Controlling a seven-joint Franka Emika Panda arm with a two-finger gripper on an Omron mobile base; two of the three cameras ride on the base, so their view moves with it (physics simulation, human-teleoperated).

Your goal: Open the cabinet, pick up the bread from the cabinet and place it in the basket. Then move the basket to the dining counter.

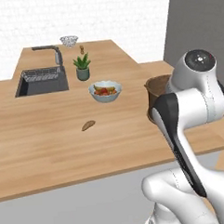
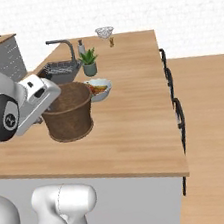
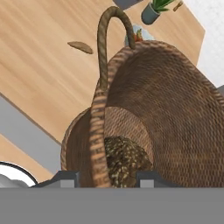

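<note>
The brown woven basket [image 1: 157, 90] [image 2: 69, 115] [image 3: 175, 109] sits low over the near right part of the light-wood dining counter [image 1: 64, 135] [image 2: 136, 125]; whether it touches the top I cannot tell. In the hand view it looks tilted, with one loop handle arching up. My gripper [image 3: 107, 177] is open at the basket's near rim, one finger on each side of the wall. The dark, seeded bread [image 3: 124, 159] lies on the basket's bottom. A grey cabinet is in view.
A pale bowl of colourful food [image 1: 105, 91] [image 2: 99, 88] stands just beyond the basket. Further back are a potted plant [image 1: 82, 66] [image 2: 89, 61], the dark sink [image 1: 42, 81] with its faucet, and a glass bowl [image 1: 69, 40]. A small brown scrap [image 1: 88, 126] lies mid-counter. Dark stools [image 2: 177, 110] line the counter's right edge.
</note>
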